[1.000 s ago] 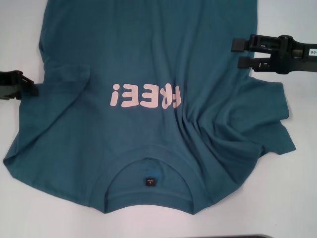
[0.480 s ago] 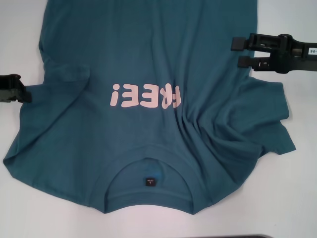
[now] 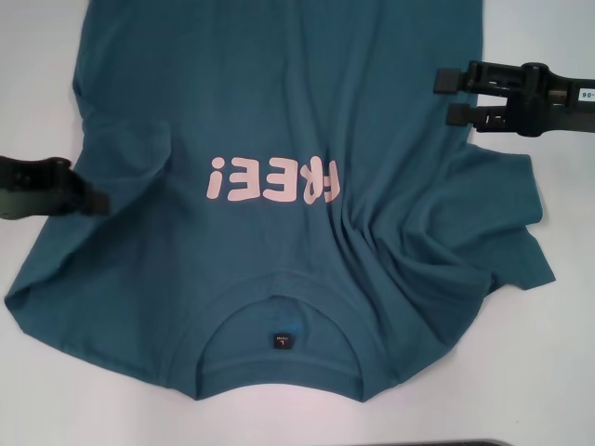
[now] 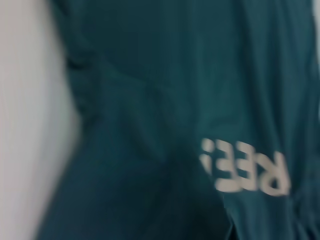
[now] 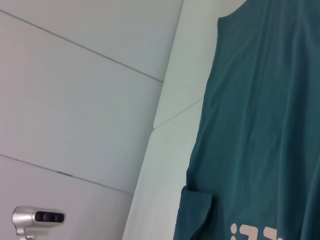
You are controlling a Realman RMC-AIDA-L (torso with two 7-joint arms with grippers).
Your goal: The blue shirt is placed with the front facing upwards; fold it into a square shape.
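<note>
The blue shirt (image 3: 307,121) lies front up on the white table (image 3: 567,372), filling most of the head view, with its ribbed collar (image 3: 279,316) toward the table's near edge and its lower body running off the far side of the picture, so the hem cannot be seen. The pale pink "FREE!" print (image 3: 274,178) reads upside down across the chest, and a small black neck label (image 3: 281,341) sits inside the collar opening. The sleeve on the robot's right (image 3: 502,223) is bunched into deep creases and partly folded over itself; the sleeve on the robot's left (image 3: 125,139) is tucked in a rumpled flap against the body. The left hand (image 3: 88,200) reaches in from the table's left edge and its dark tip overlaps the shirt's left margin below that flap; it is blurred, most of it is cut off, and whether it is released or clenched on cloth cannot be told. The left wrist view is smeared and shows teal cloth, part of the lettering and a strip of white table along its left side. The right hand (image 3: 444,98) hangs over the shirt's right side near the table's right edge, its two black fingers (image 3: 465,79) apart with nothing between them. The right wrist view shows the shirt's far part, the table's far edge and a wall beyond, with a small silver camera (image 5: 37,219) low in that picture.
</note>
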